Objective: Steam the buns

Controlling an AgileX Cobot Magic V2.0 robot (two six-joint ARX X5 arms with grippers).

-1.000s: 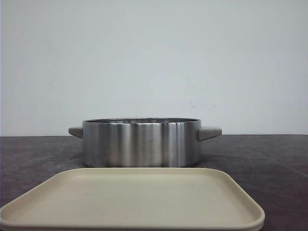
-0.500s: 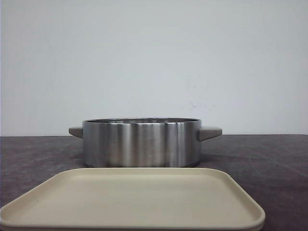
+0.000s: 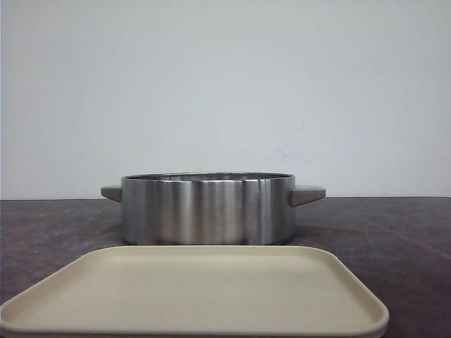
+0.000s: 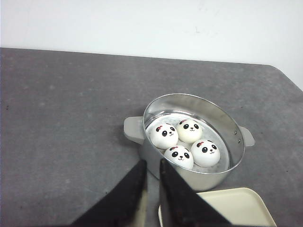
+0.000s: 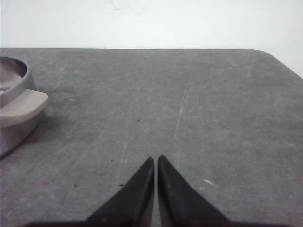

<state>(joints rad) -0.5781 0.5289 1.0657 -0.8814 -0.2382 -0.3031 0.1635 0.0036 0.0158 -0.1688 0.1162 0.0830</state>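
Observation:
Several white panda-faced buns (image 4: 184, 142) sit close together inside a steel steamer pot (image 4: 236, 137), seen in the left wrist view. From the front the pot (image 3: 208, 208) stands mid-table and its wall hides the buns. My left gripper (image 4: 152, 163) hangs above the table just in front of the pot's near wall, its jaws nearly together and holding nothing. My right gripper (image 5: 155, 160) is shut and empty over bare table to the right of the pot, whose grey handle (image 5: 23, 101) shows at the edge of that view.
A beige tray (image 3: 194, 292) lies empty in front of the pot; its corner shows in the left wrist view (image 4: 241, 208). The dark grey table (image 5: 189, 104) ends at a rounded far right corner against a white wall.

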